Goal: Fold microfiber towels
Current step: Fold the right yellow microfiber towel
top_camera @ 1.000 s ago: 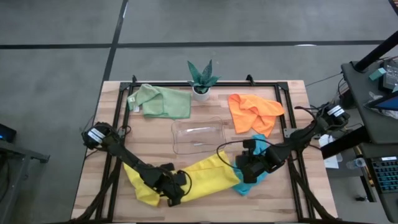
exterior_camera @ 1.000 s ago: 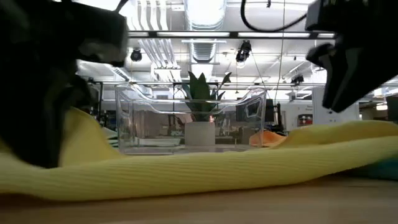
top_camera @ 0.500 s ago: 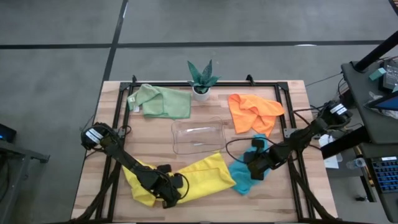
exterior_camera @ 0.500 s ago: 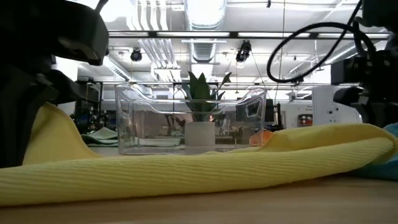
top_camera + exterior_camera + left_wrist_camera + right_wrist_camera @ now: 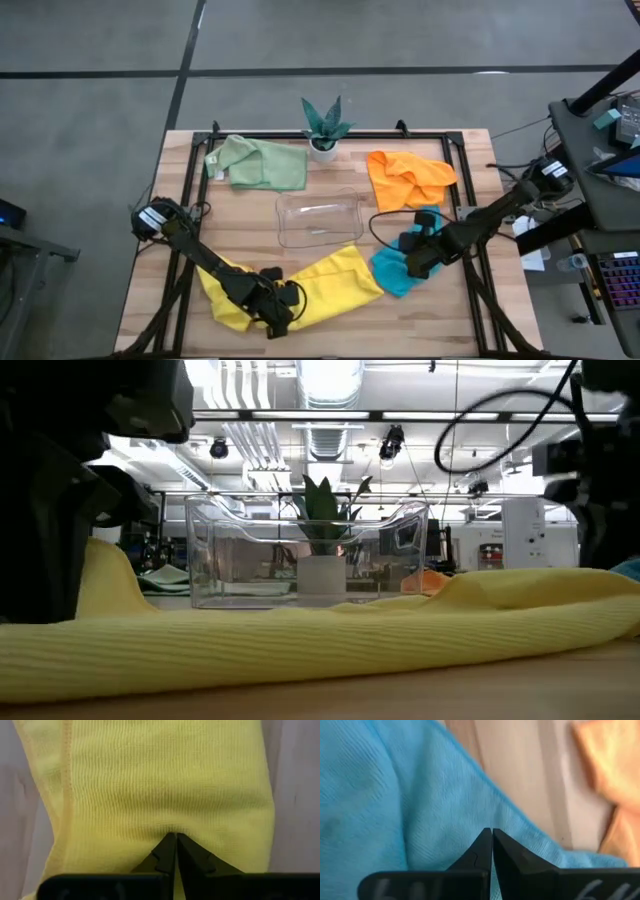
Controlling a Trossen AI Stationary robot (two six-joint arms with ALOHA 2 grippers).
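Observation:
A yellow towel (image 5: pixel 335 285) lies in a long rumpled band along the table's near edge. My left gripper (image 5: pixel 277 312) stands over its near-left part, shut on it. In the low view the towel (image 5: pixel 320 645) rests on the tabletop and rises in a hump at its left end. A teal towel (image 5: pixel 390 275) lies crumpled just right of the yellow one. My right gripper (image 5: pixel 415 262) hangs over it, shut, its tips (image 5: pixel 491 832) right at the teal cloth (image 5: pixel 380 795). A pale green towel (image 5: pixel 260 163) and an orange towel (image 5: pixel 405 180) lie at the far side. My left gripper pinches a small pucker of the yellow towel (image 5: pixel 172 831) between its two fingertips, a little in from the hemmed edge. The fingers come steeply from above. The rest of the towel lies slack on the table. My right gripper: I cannot tell whether its shut tips touch the teal towel.
A clear plastic tray (image 5: pixel 283 222) stands at the table's middle, just beyond the yellow towel. A small potted plant (image 5: pixel 325 125) stands at the far edge. A black frame (image 5: pixel 460 200) runs along the table's sides. The orange towel (image 5: pixel 600 780) lies close beyond my right gripper.
My right gripper has drawn away from the yellow towel's right end toward the table's right edge, over the teal towel. That end of the yellow towel, raised a second ago, has sunk onto the table. More of the teal towel now shows.

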